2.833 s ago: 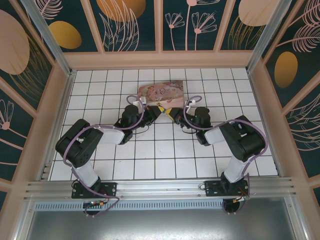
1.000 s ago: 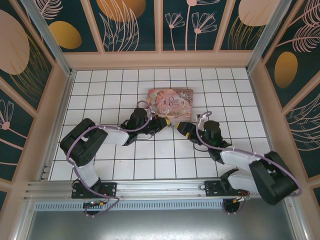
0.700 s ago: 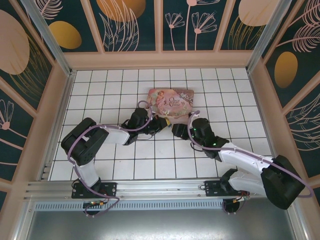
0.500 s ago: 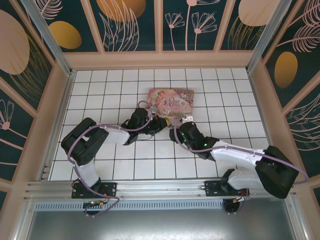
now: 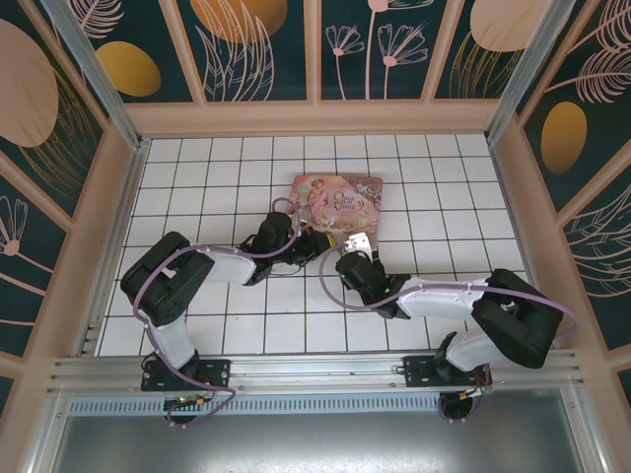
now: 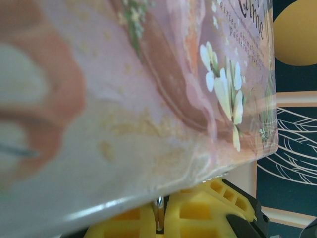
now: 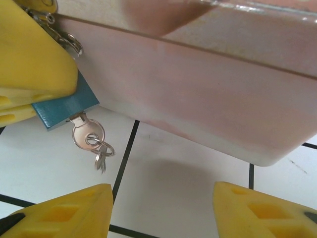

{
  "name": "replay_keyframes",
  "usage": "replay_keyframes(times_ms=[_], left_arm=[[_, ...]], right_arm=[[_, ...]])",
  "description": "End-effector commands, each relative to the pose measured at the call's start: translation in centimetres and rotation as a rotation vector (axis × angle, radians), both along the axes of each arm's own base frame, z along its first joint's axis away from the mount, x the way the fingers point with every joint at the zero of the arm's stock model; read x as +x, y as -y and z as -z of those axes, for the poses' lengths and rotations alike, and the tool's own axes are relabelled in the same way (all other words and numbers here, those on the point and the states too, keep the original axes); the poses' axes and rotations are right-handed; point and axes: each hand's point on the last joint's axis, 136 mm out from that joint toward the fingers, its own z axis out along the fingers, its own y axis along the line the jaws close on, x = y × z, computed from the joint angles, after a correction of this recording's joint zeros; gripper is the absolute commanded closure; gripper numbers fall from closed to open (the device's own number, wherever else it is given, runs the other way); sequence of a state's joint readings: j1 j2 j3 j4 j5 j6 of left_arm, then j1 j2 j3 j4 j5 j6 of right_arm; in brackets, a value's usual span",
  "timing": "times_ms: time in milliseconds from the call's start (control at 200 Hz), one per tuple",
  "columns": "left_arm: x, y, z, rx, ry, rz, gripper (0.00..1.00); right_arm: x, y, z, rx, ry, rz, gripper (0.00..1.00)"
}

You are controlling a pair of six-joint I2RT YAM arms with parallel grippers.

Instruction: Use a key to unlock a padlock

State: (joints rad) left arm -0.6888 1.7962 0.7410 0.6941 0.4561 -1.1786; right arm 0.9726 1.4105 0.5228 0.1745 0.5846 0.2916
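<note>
The left gripper (image 6: 161, 218) is clamped on the padlock (image 7: 63, 106). In the right wrist view one of its yellow fingers (image 7: 34, 54) covers most of the blue body, leaving only a lower corner bare. The padlock sits right against the side wall of the tin (image 7: 208, 94), near the left end of that wall as this view shows it, just above the tiled floor (image 7: 188, 183).

The key (image 7: 87, 134) is at the padlock's lower edge, with its round head sticking out below. A small ring (image 7: 102, 148) hangs from the head and carries another little metal piece (too small to say what it is).

The right gripper (image 7: 163, 218) is spread wide and holds nothing. Its two yellow fingertips sit at the bottom of its own view, one below the key and one well off to the right. Both are apart from the key and the tin.

From the left wrist, the tin's flowered lid looms close, and the left gripper's yellow fingers lie just under its edge. They are nearly together, with a thin sliver of metal between them.

From above, the left arm reaches to the middle of the tin's near edge. The right arm lies low across the floor, its wrist just short of the tin's near edge and close beside the left gripper.
</note>
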Motion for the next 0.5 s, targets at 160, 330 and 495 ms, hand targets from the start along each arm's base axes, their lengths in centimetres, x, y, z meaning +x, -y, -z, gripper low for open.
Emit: replay_keyframes(times_ms=[160, 330, 495], left_arm=[[0.5, 1.2, -1.9, -0.051, 0.046, 0.026, 1.0], [0.5, 1.2, -1.9, -0.052, 0.046, 0.024, 1.0], [0.4, 1.1, -1.9, -0.051, 0.046, 0.023, 1.0]], right_arm=[[1.3, -1.4, -0.8, -0.03, 0.058, -0.019, 0.44], [2.0, -1.9, -1.0, -0.049, 0.068, -0.018, 0.45], [2.8, -2.0, -1.3, -0.053, 0.067, -0.009, 0.47]])
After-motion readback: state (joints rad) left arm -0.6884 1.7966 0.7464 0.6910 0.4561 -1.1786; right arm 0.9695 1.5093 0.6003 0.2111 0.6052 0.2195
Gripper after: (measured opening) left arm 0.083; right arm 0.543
